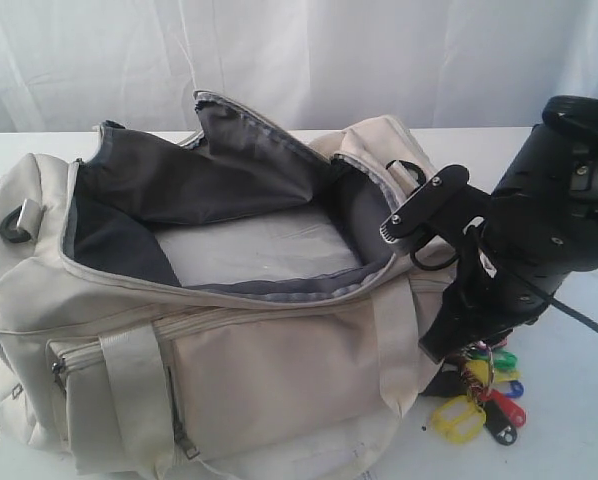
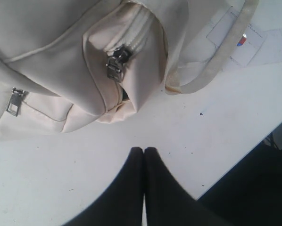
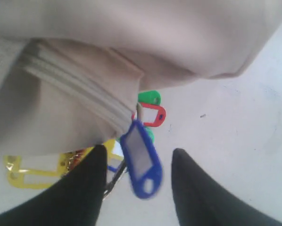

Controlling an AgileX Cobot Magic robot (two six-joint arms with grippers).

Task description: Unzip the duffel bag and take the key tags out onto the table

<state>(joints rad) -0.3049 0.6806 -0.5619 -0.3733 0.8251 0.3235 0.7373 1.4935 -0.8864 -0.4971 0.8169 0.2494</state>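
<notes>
Right of the duffel bag (image 1: 259, 370), key tags (image 1: 474, 400) rest on the table (image 1: 579, 400) beneath the right gripper (image 3: 140, 150), jaws spread around a blue tag (image 3: 142, 160). Best lift straight up, snagging nothing. Left gripper (image 2: 144, 150) closed.

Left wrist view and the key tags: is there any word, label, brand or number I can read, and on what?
No text is legible.
white printed paper beside the duffel bag: fine print and a small red and blue mark, too small to read.
key tags: label windows, no writing readable; the blue tag is blurred.
duffel bag: no brand or lettering visible.
</notes>
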